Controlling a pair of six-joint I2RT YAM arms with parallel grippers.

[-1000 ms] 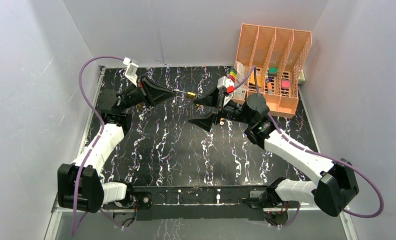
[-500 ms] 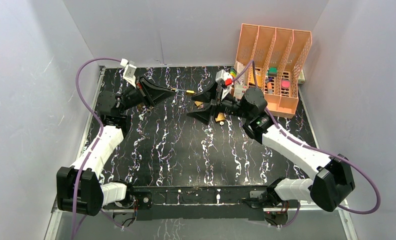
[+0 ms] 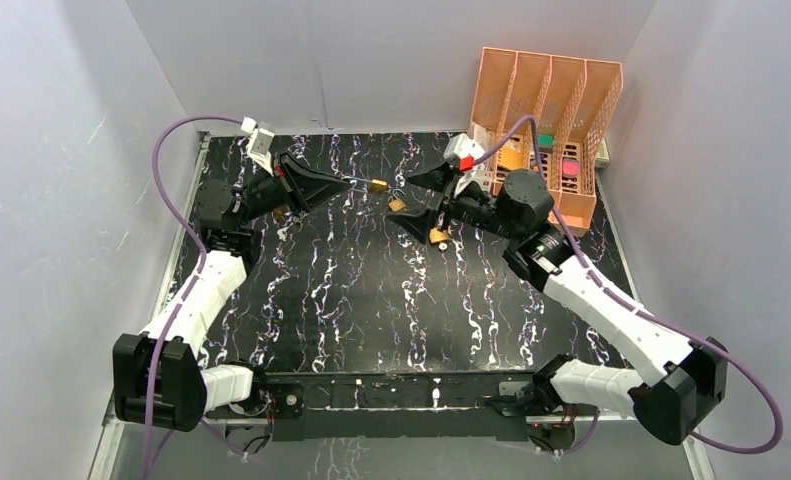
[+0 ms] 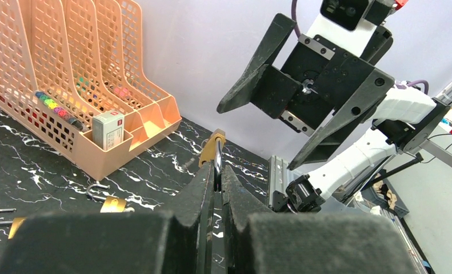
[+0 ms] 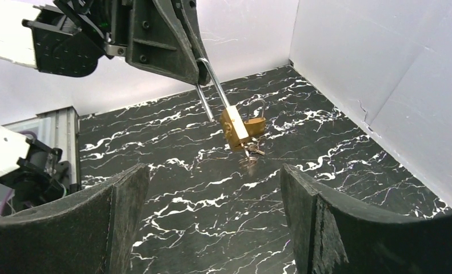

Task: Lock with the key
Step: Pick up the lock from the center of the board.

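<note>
Pulled back toward upper right, the right gripper (image 3: 407, 201) gapes empty before the long-shackled brass padlock (image 3: 378, 185), held aloft upper centre by its shackle in the clamped left gripper (image 3: 346, 182); seizing the small key (image 5: 252, 150) beside its body seems next, needing centred jaws.

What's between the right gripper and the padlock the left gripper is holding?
Bare tabletop, in the right wrist view; a second padlock and keys lie right by the held padlock.

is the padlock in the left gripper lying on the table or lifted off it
Lifted. The padlock hangs by its shackle from the shut left gripper, its brass body clear of the table.
</note>
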